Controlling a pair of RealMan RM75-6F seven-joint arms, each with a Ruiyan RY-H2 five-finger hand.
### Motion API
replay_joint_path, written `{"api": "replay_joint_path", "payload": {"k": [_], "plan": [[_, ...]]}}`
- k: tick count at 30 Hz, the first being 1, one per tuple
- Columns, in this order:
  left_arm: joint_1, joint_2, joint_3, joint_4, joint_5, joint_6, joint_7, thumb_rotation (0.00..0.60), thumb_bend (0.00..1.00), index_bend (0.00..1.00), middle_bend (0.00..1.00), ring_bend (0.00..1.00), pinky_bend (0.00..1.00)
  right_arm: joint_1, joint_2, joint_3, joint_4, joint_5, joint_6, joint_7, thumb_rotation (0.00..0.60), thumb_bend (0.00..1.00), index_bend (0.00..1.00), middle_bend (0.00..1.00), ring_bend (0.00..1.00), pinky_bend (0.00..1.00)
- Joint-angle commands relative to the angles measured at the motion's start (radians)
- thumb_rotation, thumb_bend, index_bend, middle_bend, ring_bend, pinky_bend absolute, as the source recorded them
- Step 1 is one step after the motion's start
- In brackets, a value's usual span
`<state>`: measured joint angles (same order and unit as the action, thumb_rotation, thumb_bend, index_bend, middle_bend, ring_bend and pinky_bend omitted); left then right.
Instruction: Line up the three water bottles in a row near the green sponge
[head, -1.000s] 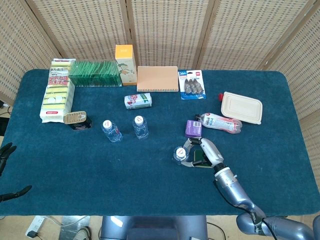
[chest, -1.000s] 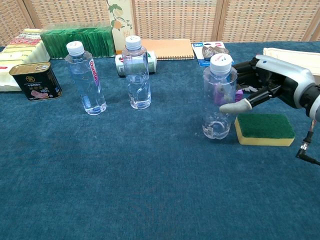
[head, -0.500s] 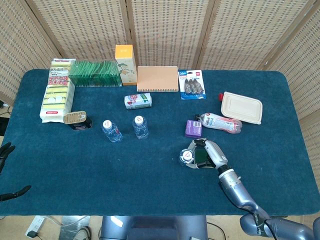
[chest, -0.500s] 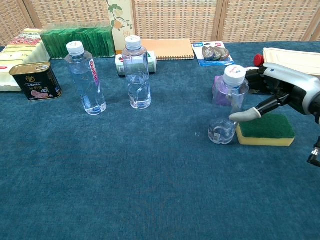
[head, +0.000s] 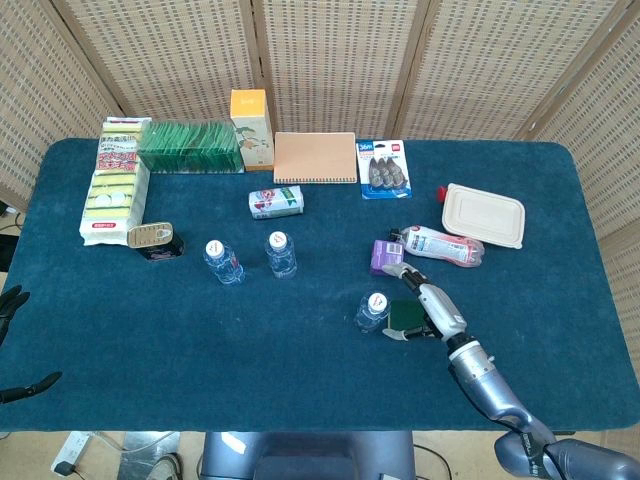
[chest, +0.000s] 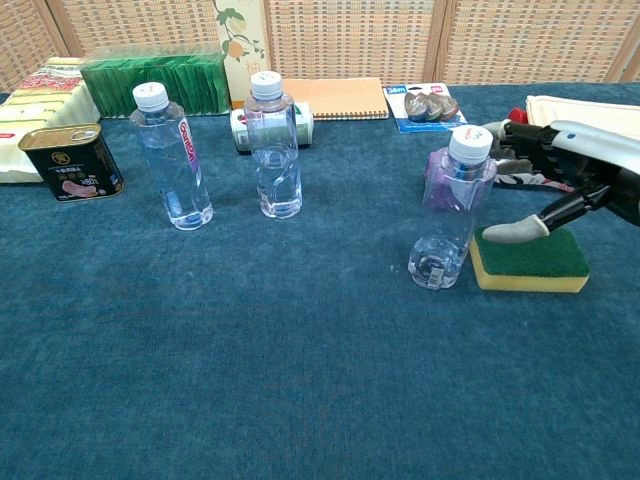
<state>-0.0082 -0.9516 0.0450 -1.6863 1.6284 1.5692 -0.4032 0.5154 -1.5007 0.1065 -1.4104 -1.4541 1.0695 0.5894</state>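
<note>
Robot hand (chest: 560, 175) open beside seemingly unlabelled bottle (chest: 450, 220).

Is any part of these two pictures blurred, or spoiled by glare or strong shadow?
Head view: even, soft light, everything sharp, only faint shadows under the bottles. Chest view: also sharp; the bottle beside the green sponge shows small highlights, no strong glare; the right robot hand is cut by the frame edge.
</note>
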Motion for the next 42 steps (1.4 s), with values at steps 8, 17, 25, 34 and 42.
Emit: {"api": "replay_joint_path", "payload": {"k": [8, 17, 25, 34, 42], "plan": [[-0.003, 0.002, -0.003, 0.016, 0.026, 0.024, -0.05, 0.6, 0.06, 0.0, 0.0, 0.0, 0.01, -0.142, 0.351, -0.125, -0.334, -0.006, 0.079, -0.158, 0.6, 0.06, 0.03, 0.0, 0.0, 0.01], [-0.068, -0.001, -0.036, 0.009, 0.06, -0.001, -0.103, 0.6, 0.06, 0.0, 0.0, 0.0, 0.01, -0.275, 0.559, -0.22, -0.504, -0.091, 0.217, -0.194, 0.6, 0.05, 0.03, 0.0, 0.0, 0.01], [-0.167, 0.004, -0.078, -0.024, 0.072, -0.077, -0.175, 0.6, 0.06, 0.0, 0.0, 0.0, 0.01, -0.371, 0.59, -0.256, -0.528, -0.171, 0.34, -0.261, 0.6, 0.05, 0.03, 0.0, 0.0, 0.01], [-0.305, -0.022, -0.144, -0.057, 0.02, -0.211, -0.259, 0.6, 0.06, 0.0, 0.0, 0.0, 0.01, -0.402, 0.591, -0.247, -0.52, -0.177, 0.36, -0.277, 0.6, 0.05, 0.03, 0.0, 0.0, 0.01], [-0.439, -0.111, -0.205, -0.051, -0.04, -0.342, -0.291, 0.6, 0.05, 0.0, 0.0, 0.0, 0.01, -0.406, 0.597, -0.244, -0.524, -0.191, 0.346, -0.26, 0.6, 0.05, 0.03, 0.0, 0.0, 0.01]]}}
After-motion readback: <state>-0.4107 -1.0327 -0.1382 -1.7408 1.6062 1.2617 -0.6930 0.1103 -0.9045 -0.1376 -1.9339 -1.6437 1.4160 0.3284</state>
